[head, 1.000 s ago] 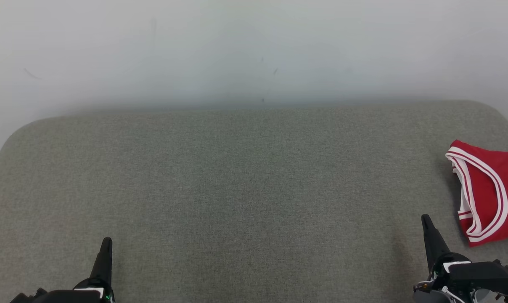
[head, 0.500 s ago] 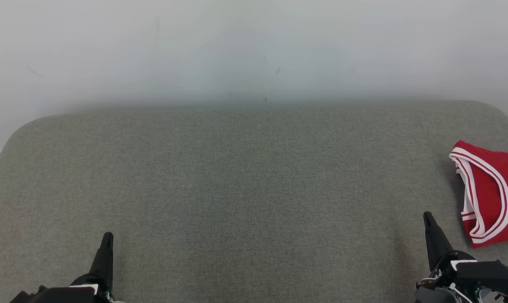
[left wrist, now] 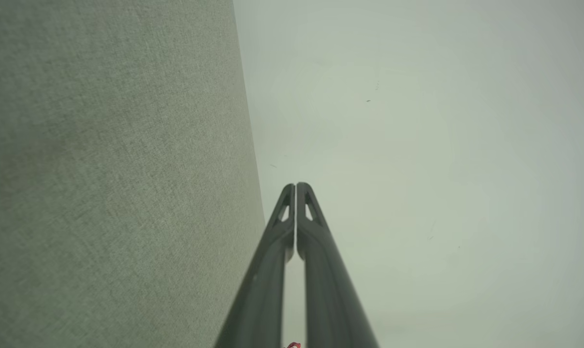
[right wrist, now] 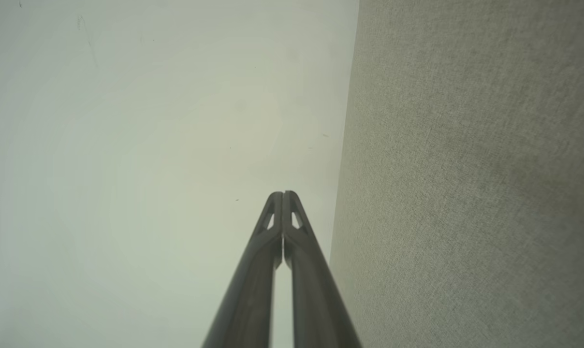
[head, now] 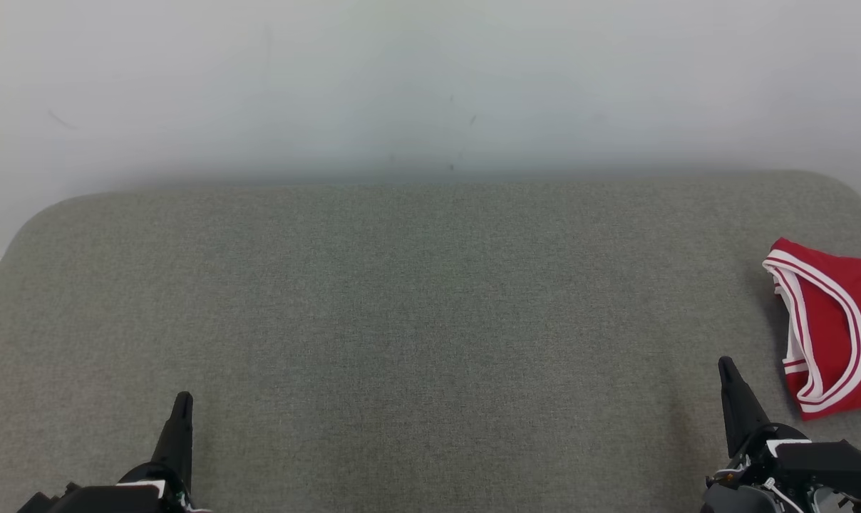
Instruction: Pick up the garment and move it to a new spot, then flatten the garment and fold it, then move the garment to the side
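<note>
A red sleeveless jersey with white trim lies at the right edge of the grey fabric desk, partly cut off by the head view. Near it is the right gripper, fingers pressed together and empty. The left gripper, well apart, is likewise closed on nothing.

A grey fabric table top meets a plain pale wall.

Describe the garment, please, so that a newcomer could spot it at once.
Look across the wide grey fabric surface below the pale wall. At its right edge, near the right tool, lies the garment. It alone is bright red, with white-striped trim.
</note>
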